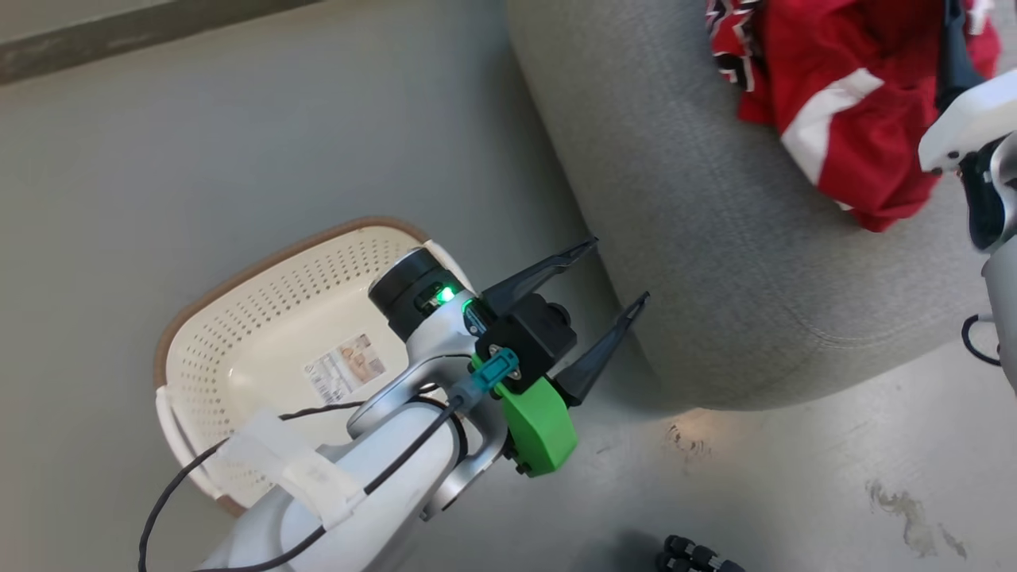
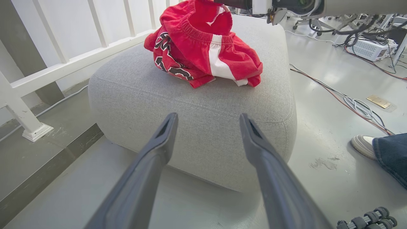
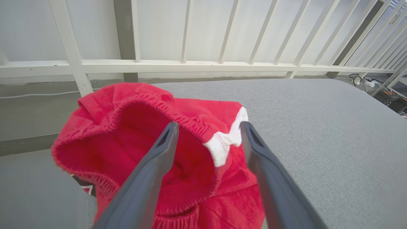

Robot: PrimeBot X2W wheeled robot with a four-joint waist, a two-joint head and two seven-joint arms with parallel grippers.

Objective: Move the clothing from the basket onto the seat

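the setting-down step, and likely the last

nearest, the basket on the floor shows no cloth in the part i can see. my left gripper hovers spread and empty before the seat. farther, the clothing lies heaped on it, my right gripper spread astride the waistband, pinching nothing. next, i judge: lift straight off without snagging.

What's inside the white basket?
A label sticker lies on the bottom of the basket, and nothing else in the part that shows. The robot's left arm covers its near side, so that bit is hidden.
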